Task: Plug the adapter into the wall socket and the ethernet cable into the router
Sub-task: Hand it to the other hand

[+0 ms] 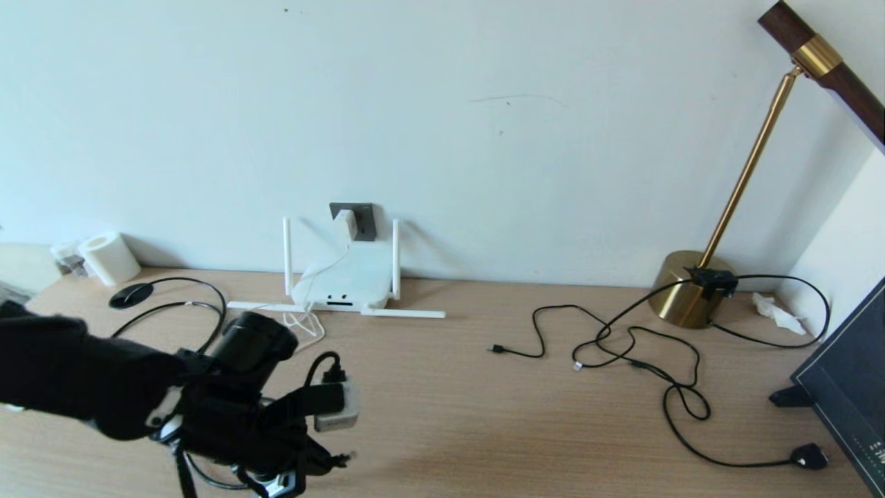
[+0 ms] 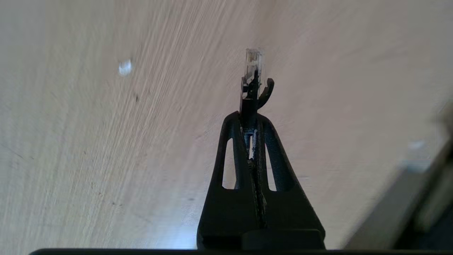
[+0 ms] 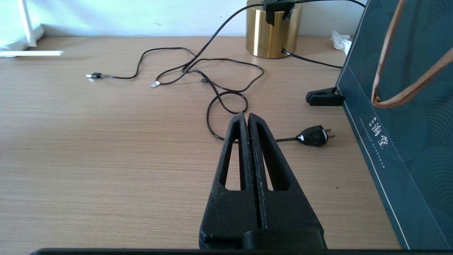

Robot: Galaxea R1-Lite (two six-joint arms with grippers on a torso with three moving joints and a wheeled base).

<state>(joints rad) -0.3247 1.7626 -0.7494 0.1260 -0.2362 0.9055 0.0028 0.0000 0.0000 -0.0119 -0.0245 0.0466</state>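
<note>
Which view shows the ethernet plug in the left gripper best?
The left wrist view: the ethernet cable's clear-tipped plug sticks out beyond the shut left gripper, sharp against the table. In the head view, the arm mostly hides it. The right wrist view doesn't show it.

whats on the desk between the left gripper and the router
Head view: the adapter's looped white cord lies between the left gripper and router.
</note>
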